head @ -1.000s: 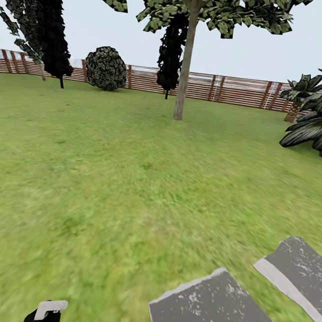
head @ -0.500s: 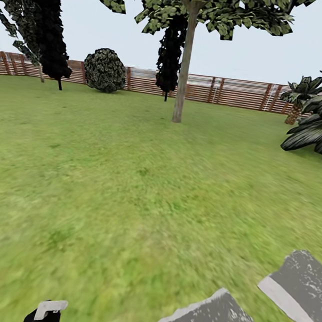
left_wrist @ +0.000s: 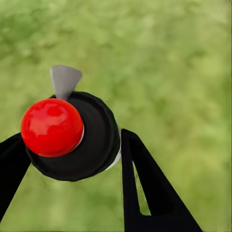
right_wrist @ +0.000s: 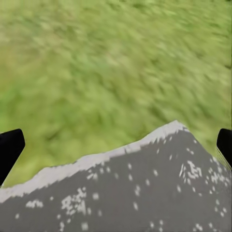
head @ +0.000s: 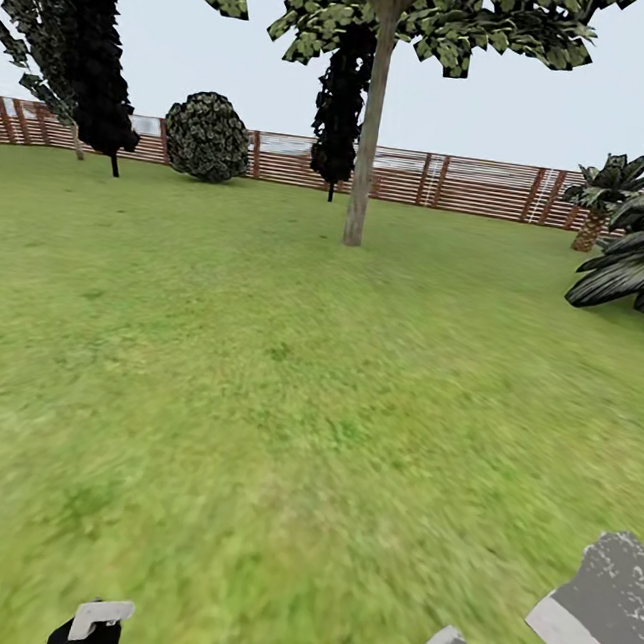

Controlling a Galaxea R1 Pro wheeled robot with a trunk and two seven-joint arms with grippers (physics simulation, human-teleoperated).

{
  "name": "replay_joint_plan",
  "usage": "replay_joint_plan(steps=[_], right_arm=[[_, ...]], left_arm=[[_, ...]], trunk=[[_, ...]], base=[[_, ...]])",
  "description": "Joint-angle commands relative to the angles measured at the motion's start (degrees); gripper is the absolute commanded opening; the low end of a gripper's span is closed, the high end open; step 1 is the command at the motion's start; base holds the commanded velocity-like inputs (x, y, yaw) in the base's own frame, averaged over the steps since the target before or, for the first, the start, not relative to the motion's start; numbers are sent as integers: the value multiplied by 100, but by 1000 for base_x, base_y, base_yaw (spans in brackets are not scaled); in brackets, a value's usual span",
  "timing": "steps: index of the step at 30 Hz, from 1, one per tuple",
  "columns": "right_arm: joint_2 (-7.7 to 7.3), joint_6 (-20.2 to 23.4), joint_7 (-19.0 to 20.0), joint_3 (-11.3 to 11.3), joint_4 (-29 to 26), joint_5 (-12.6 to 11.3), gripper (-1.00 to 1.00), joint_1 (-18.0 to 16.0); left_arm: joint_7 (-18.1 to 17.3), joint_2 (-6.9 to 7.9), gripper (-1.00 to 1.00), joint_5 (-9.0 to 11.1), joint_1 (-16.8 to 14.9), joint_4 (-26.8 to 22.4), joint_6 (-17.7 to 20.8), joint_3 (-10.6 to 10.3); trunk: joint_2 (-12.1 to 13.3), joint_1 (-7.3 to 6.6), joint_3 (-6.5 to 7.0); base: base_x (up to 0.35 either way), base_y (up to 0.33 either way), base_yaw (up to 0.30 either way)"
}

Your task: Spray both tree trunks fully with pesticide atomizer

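Note:
The pesticide atomizer, a black bottle with a round red top and a grey nozzle, sits between the two black fingers of my left gripper, which is shut on it above the grass floor. In the head view my left gripper pokes up at the bottom edge. One tree with a pale straight trunk and a blocky green crown stands far ahead on the lawn. My right gripper is open, its fingers wide apart over a stone and grass.
Grey stepping stones lie at the lower right. A brown slat fence bounds the lawn at the back. Dark conifers, a round bush and palms stand along the edges. Open grass stretches to the tree.
The whole view has shifted forward over the lawn, so the stepping stones have slid toward the bottom edge. Both grippers keep their places in the picture.

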Motion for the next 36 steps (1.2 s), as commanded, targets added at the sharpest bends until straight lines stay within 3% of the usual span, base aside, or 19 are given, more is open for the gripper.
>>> replay_joint_plan(steps=[1,36], right_arm=[[2,-17,-1,-20,3,48,100,-3],[5,-25,-9,-29,-6,40,100,-3]], left_arm=[[8,-2,-100,1,-3,4,-19,7],[8,-8,-100,16,-3,4,-20,7]], trunk=[[-2,2,-5],[-2,2,-5]], base=[[337,-72,0],[337,-4,23]])
